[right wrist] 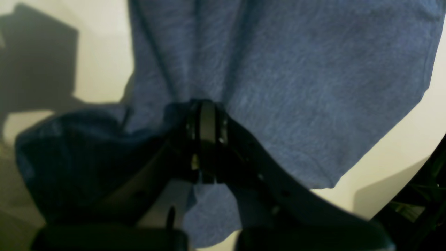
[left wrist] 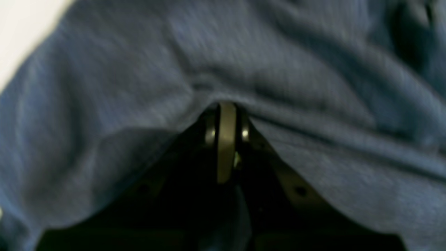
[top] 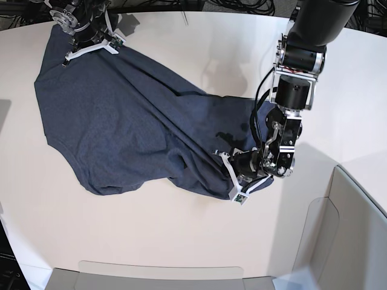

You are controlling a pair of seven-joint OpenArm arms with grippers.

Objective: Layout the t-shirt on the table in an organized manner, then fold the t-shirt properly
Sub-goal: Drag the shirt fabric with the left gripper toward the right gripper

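Spreading the shirt out, both arms gripping cloth
The dark navy-grey heathered cotton t-shirt (top: 121,121) lies rumpled across the pale off-white surface (top: 181,229), so this looks like the layout step; next, I judge, the arms should pull apart to draw it flat. The left fingers (left wrist: 226,108) are pinched closed on a fold at the near edge; the right fingers (right wrist: 207,104) are clamped closed on bunched cloth at the far corner
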